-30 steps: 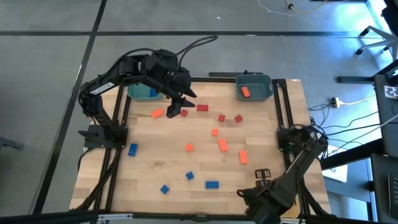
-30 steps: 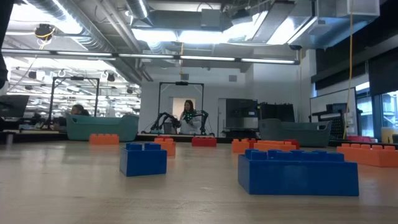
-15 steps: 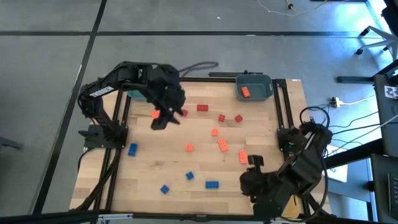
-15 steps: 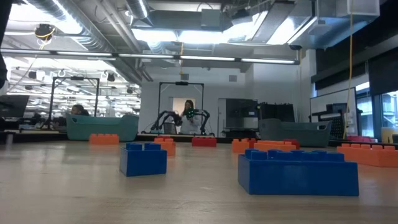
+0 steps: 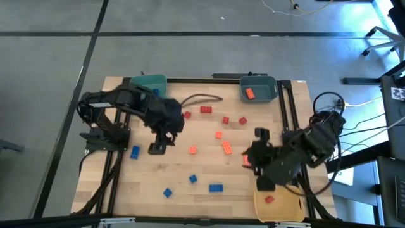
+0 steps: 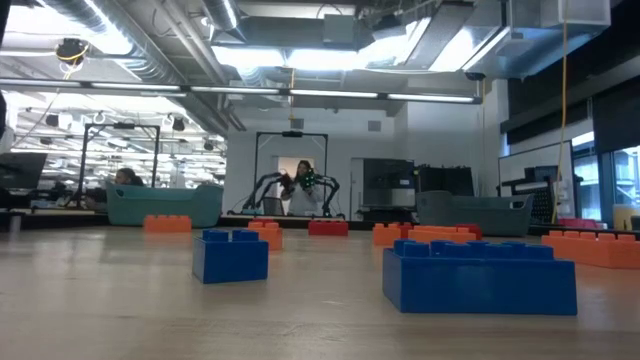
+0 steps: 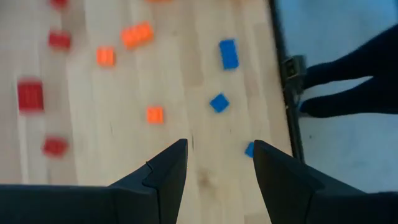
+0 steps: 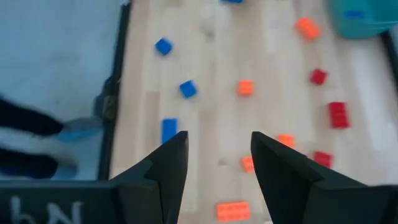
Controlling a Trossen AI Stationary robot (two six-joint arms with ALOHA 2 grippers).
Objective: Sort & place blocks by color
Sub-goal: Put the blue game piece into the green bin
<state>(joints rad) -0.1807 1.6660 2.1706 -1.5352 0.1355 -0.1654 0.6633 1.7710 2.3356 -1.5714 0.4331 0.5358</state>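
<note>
Small blocks lie flat and scattered on the wooden table. Red ones sit toward the far side, orange ones in the middle, blue ones toward the near edge. One more blue block lies at the left. My left gripper hangs open over bare wood left of the middle, with nothing between its fingers. My right gripper hangs open over the table's right part, beside an orange block. The low view shows two blue blocks up close and neither gripper.
A teal bin stands at the far left corner. At the far right a grey-blue bin holds an orange block. At the near right a yellow bin holds a red block. Black rails run along the table's sides. A person shows far behind in the low view.
My left gripper has swung from the far side beside the teal bin toward the near edge and a little left, ending over the left-middle wood. My right arm has moved from the near right corner toward the far edge, uncovering the yellow bin. No block has moved.
</note>
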